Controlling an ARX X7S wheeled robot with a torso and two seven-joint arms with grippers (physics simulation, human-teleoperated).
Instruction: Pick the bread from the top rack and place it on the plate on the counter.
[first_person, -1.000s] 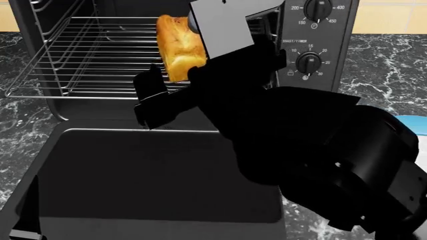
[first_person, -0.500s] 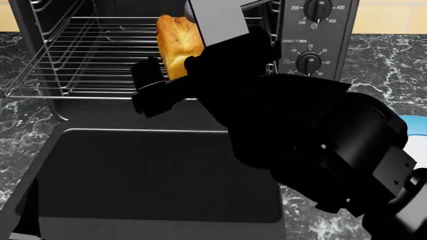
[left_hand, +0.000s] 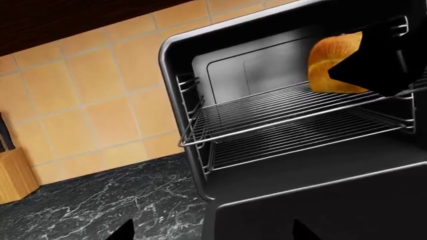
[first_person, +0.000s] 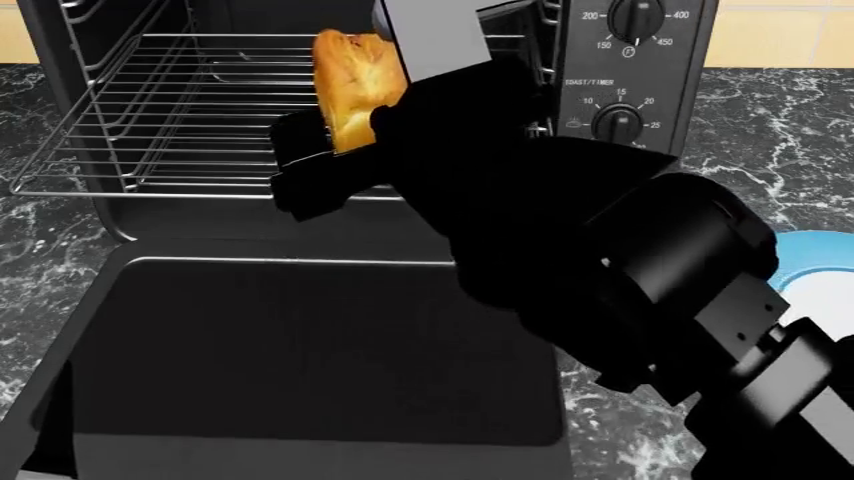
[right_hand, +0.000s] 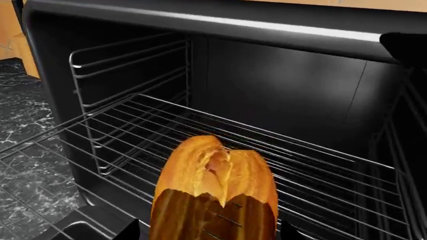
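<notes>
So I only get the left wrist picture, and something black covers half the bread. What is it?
Observer: It is the right gripper. The head view shows that arm reaching into the oven to the bread.
Visitor: Does it have hold of it?
Observer: The right wrist view shows the loaf's near end between the dark fingers, with the top rack running beneath. I cannot tell whether the bread has left the wires.
Visitor: And the plate?
Observer: The plate shows as a blue rim at the head view's right edge, on the counter right of the oven, partly behind the arm.
</notes>
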